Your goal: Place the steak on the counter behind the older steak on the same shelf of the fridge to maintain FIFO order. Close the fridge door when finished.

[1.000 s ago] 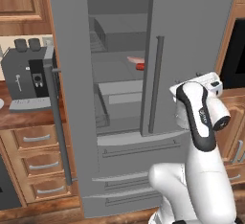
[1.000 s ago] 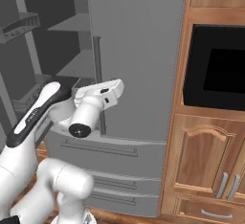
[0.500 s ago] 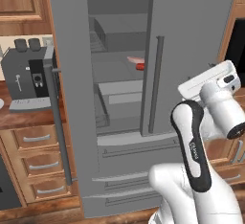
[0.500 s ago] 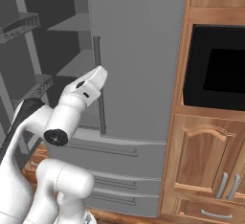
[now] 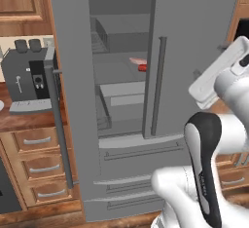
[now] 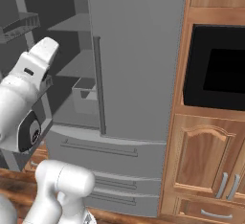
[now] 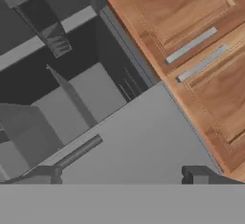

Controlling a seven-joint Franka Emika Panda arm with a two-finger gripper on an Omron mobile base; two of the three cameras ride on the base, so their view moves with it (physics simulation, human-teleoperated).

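The grey fridge stands with its left door swung open and its right door shut. On a middle shelf inside lies a steak, pale pink with a darker red patch at its near end; I cannot tell whether it is one slab or two. My white hand hangs in front of the shut right door, well clear of the shelf, and appears also in the right base view. The gripper is open with nothing between its fingertips. The dark counter runs left of the fridge.
A grey coffee machine sits on the counter, above wooden drawers. The open door's bar handle juts toward me. Right of the fridge are a black wall oven and wood cabinets.
The hand has drawn back from the fridge, rising and turning over as it went. The jaws have stayed open. Nothing inside the fridge has moved.
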